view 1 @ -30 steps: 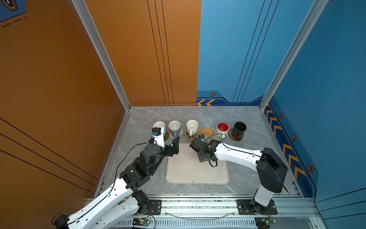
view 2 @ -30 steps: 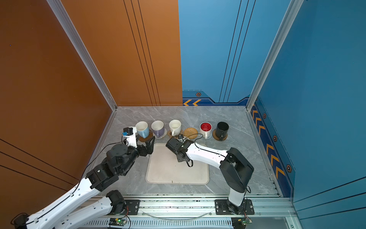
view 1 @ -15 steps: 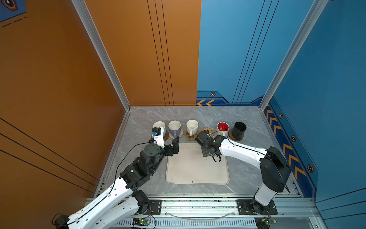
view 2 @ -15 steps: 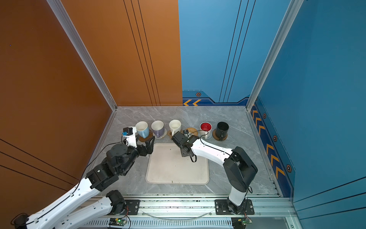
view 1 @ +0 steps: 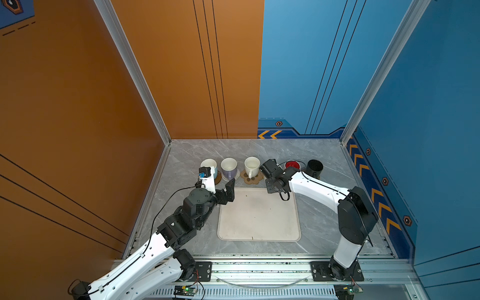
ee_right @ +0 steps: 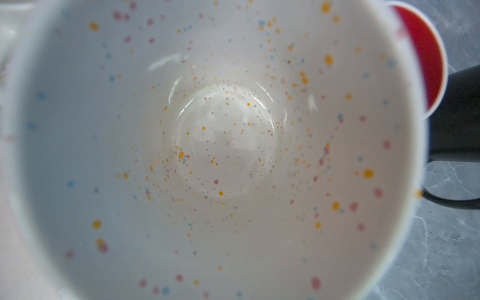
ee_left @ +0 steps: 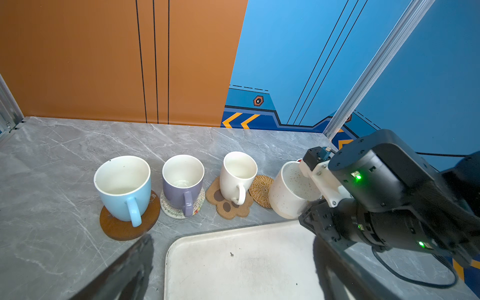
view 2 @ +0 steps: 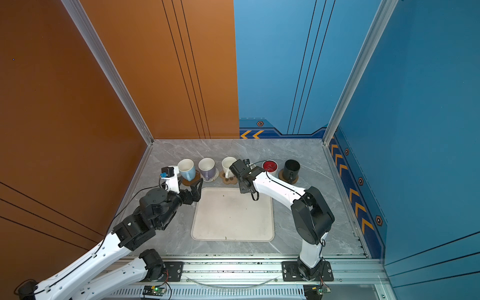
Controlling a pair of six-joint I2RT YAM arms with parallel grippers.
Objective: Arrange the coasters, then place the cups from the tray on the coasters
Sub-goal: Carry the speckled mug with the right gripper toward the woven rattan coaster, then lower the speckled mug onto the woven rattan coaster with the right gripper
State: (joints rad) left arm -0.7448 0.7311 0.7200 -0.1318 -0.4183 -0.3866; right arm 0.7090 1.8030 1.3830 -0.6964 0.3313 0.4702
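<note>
Well, I count six handled mugs in a row along the far side of the grey marble tabletop (view 1: 319, 226). They are a light blue mug (ee_left: 123, 187), a lilac mug (ee_left: 181, 187), a plain white mug (ee_left: 237, 179), a speckled white mug (ee_left: 285, 192), a mug with the red inside (view 2: 270, 166) and a matte black mug (view 2: 291, 168).

Five mats can be counted. A round brown disc (ee_left: 130, 228) lies under the blue mug, a white woven mat (ee_left: 170, 210) under the lilac, and a brown paw-shaped mat (ee_left: 228, 207) under the plain white. A tan rattan mat (ee_left: 261, 191) lies uncovered, and a second brown disc (view 2: 283, 178) sits under the black mug. Whatever lies under the red one is hidden.

There is one large cream rectangular tray (view 1: 259, 215), its surface bare, with its far edge just short of the row. Open marble runs behind the mugs to the back wall (view 1: 213, 78) and down both sides of the tray.

The right gripper (ee_left: 307, 207) is closed on the speckled mug, though its fingertips are hidden, and the wrist camera looks straight down into the mug. That mug tilts just beside the rattan mat, on the side toward the red mug. I cannot tell whether it touches the mat or the tabletop.

The left gripper (view 2: 196, 188) hovers over the tray's far left corner with its jaws spread wide. It is high above the table and touches nothing.
</note>
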